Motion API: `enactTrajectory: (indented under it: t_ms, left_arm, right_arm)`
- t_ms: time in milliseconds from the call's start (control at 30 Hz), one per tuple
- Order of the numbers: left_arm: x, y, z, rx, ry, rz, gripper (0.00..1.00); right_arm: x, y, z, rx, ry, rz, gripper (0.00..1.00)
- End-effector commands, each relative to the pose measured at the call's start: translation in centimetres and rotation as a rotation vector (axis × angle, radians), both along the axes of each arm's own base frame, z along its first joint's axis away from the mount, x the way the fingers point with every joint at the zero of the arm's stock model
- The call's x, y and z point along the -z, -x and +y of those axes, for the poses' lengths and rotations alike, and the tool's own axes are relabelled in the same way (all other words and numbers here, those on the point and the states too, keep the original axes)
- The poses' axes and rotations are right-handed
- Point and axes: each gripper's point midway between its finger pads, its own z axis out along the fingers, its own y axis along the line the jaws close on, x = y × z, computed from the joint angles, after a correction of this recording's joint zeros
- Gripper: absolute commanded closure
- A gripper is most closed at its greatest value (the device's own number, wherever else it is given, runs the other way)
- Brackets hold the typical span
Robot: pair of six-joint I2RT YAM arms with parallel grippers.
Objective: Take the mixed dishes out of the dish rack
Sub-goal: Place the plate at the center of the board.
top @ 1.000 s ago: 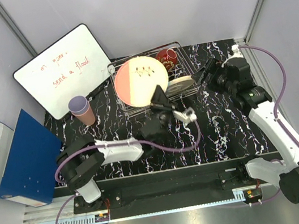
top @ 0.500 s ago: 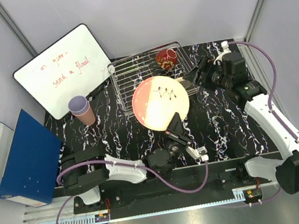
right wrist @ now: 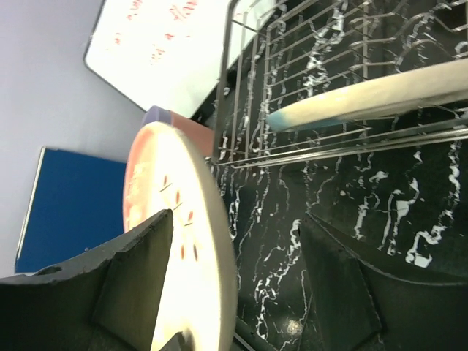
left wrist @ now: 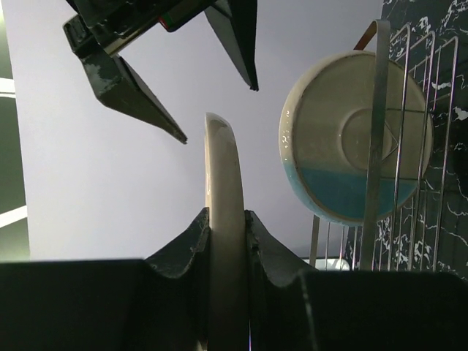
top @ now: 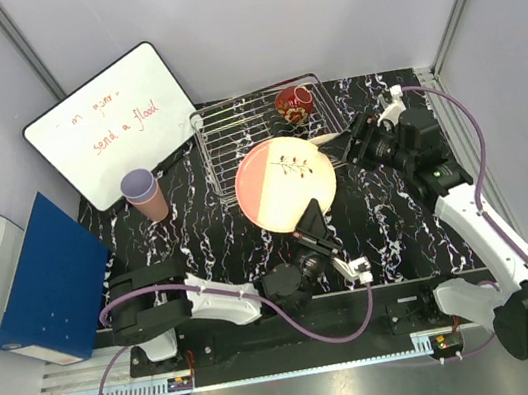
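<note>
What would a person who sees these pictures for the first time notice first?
The pink/cream plate, raised on edge in front of the dish rack and clamped at its lower rim by the left gripper. The right gripper hangs open around the opposite rim. Inside the rack are the light-blue/cream plate and, at the back, a red bowl.

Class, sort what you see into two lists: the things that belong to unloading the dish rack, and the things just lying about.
Belongs to the job: rack; pink plate, held by the left gripper; blue plate; red bowl.

Lying about: whiteboard; blue folder; lavender cup; pink cup.
</note>
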Motion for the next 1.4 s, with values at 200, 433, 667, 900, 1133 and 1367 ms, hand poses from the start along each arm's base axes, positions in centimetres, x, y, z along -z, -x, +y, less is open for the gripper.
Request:
enactTrajectory:
  t_ms: [200, 433, 667, 900, 1133, 1367]
  left_arm:
    - [-9.9, 0.8, 1.6, 0.048, 0.463, -0.087, 1.00]
    - [-9.7, 1.9, 0.1, 0.086, 0.441, -0.094, 1.00]
    - [-9.0, 2.7, -1.0, 0.113, 0.427, -0.084, 1.00]
    - [-9.5, 2.3, -0.3, 0.073, 0.486, -0.073, 0.94]
    - [-11.5, 1.4, 1.1, -0.006, 0.595, -0.059, 0.01]
    - [-13.3, 0.5, 3.1, -0.109, 0.668, -0.050, 0.01]
  right_arm:
    - [-2.8, 1.9, 2.6, -0.190, -0.102, -0.106, 0.24]
    - [-1.6, 1.8, 3.7, -0.252, -0.121, -0.060, 0.42]
    - [-1.2, 2.3, 4.8, -0.320, -0.122, -0.046, 0.92]
    - [-1.7, 2.9, 4.0, -0.284, -0.083, -0.053, 1.00]
    - [-2.9, 3.0, 3.5, -0.237, -0.081, -0.077, 1.00]
    - [-4.4, 2.0, 1.8, -0.122, -0.080, -0.117, 1.00]
